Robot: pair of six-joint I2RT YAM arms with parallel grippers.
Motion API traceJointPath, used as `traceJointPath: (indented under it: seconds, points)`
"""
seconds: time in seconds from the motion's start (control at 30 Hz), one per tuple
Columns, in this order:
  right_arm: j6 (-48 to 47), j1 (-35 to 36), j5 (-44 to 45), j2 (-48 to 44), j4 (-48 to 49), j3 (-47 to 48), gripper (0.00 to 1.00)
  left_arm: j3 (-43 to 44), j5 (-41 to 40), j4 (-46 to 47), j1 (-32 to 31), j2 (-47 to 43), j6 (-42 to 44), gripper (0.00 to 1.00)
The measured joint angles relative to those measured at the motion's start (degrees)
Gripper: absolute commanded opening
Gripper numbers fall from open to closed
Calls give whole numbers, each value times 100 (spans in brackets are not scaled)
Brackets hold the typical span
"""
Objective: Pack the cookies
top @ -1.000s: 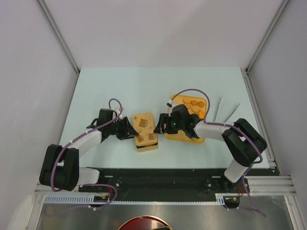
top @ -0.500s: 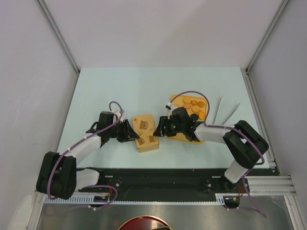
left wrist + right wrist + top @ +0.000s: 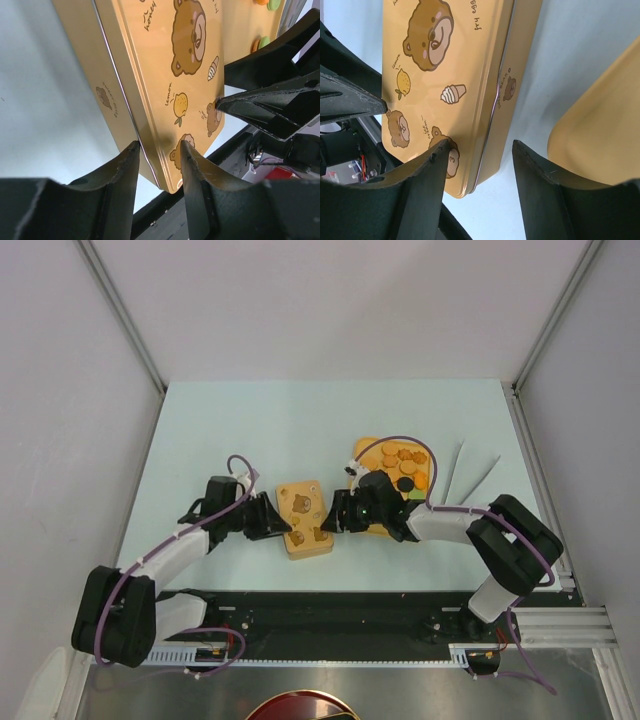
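**Right arm has drawn slightly nearer; both grippers now flank the tin**

Since a second ago my right arm has drawn slightly nearer, still partly over the open tray, so more of the cookies show, a black one among the orange-brown. They lie loose in the tray, right of centre on the table, none of them lifted.

From the right gripper they lie behind and to the right. That arm is much the nearer to them, yet it faces away, toward the lidded tin just beside the tray. Its jaws are spread astride the tin's near right corner. One finger overlaps the bear-printed lid; the other stands off the wall with bare table between.

The left gripper straddles the opposite rim, jaws part-way apart; whether they bite I cannot tell.

The tin's long axis runs near to far, slightly skewed, so my grippers oppose each other across its short width. I judge the lid must come off before any cookie moves.

The table is pale and smooth, likely slippery under the tin. Bare surface shows beyond and to the left, while two pale strips lie right of the tray.
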Motion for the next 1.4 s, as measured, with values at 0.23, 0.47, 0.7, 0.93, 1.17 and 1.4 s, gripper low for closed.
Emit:
traceJointPath:
  seconds: [0.23, 0.47, 0.7, 0.93, 1.17, 1.4]
  points:
    - [-4, 11, 92, 0, -74, 11, 71, -22, -42, 17, -15, 13, -101, 42]
    - [-63, 33, 155, 4, -446, 286, 73, -22, -48, 177, -22, 323, -243, 41]
    - [-114, 33, 243, 26, -636, 549, 76, -11, -42, 280, -28, 505, -339, 43]
    - [-197, -7, 302, 26, -826, 693, 77, 111, -205, 72, -35, 520, -330, 47]
    - [-334, -79, 424, 2, -1150, 1097, 70, 400, -564, -313, -28, 520, -221, 47]
    - [-420, -157, 313, 219, -1163, 1967, 37, 420, -638, -354, -20, 522, -216, 47]
